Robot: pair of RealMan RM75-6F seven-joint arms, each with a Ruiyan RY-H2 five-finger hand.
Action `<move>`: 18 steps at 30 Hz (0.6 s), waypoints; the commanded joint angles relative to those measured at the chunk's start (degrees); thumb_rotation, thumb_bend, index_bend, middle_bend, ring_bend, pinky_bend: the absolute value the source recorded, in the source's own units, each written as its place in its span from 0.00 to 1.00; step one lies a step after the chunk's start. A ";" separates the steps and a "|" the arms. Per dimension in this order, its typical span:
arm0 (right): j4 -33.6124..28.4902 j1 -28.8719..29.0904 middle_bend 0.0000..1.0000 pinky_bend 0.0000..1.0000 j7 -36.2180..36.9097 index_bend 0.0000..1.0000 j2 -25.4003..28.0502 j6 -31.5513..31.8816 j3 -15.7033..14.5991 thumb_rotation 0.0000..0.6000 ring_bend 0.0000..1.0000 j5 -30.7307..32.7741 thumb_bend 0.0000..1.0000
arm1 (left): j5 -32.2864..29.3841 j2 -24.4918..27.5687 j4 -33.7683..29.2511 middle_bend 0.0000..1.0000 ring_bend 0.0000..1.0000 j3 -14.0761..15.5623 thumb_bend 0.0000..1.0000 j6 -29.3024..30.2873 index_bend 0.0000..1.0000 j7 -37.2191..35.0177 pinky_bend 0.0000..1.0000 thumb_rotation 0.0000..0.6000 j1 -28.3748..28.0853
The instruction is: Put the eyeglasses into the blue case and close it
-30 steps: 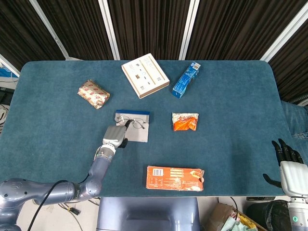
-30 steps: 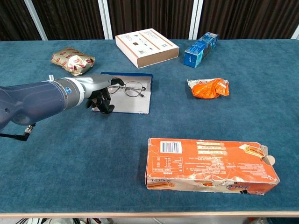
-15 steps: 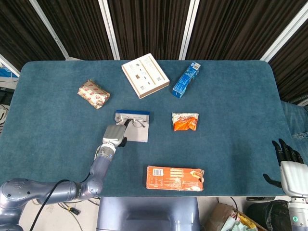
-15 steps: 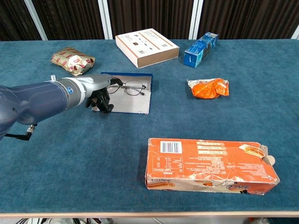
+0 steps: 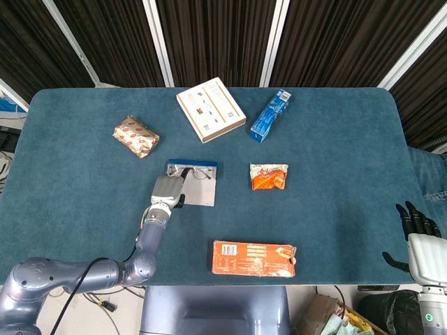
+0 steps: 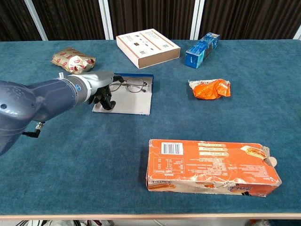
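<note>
Eyeglasses [image 6: 132, 85] lie on the open blue case [image 6: 136, 101], my left hand [image 6: 101, 87] partly open at their temple. Orange packet [image 6: 210, 88] sits right. Only head view shows my right hand [image 5: 421, 246], released.

- The tabletop [image 5: 84, 202] lies bare along its left edge and near-left corner; only the left arm crosses there, its left hand [image 5: 166, 191] over the open blue case [image 5: 198, 194] mid-table.
- The orange box [image 6: 211, 165] lies lengthwise by the near edge, blocking a straight reach from the near middle.
- A bare strip runs between that box and the orange snack bag [image 5: 269, 176].
- The right side stands bare out to the right edge, where the right hand [image 5: 421, 241] hangs off the near-right corner.
- Along the far edge lie a gold packet [image 5: 135, 136], a white box [image 5: 210, 109] and a blue carton [image 5: 270, 115], with gaps between them.
</note>
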 commanded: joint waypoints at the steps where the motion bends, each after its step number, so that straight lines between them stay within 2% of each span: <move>1: -0.04 0.00 0.03 0.16 0.02 0.04 0.01 -0.03 0.02 1.00 0.12 0.09 0.24 | -0.71 -0.65 0.84 0.74 0.75 -0.45 0.50 0.44 0.00 0.97 0.72 1.00 -0.56; 10: -0.06 -0.01 0.03 0.16 0.10 0.04 0.03 0.03 0.08 1.00 0.12 0.14 0.24 | -0.15 -1.93 2.07 0.74 0.75 -1.20 0.50 1.05 0.00 1.66 0.72 1.00 -1.01; 14: -0.02 0.01 0.03 0.16 0.13 0.04 0.02 0.03 0.06 1.00 0.12 0.07 0.24 | 1.22 -1.18 0.04 0.73 0.75 -0.75 0.50 1.37 0.00 1.34 0.72 1.00 -0.33; 18: -0.03 0.06 0.03 0.16 0.20 0.04 0.01 -0.02 0.05 1.00 0.12 -0.01 0.24 | 3.95 1.39 -4.99 0.70 0.73 1.49 0.50 2.64 0.03 1.26 0.71 1.00 1.51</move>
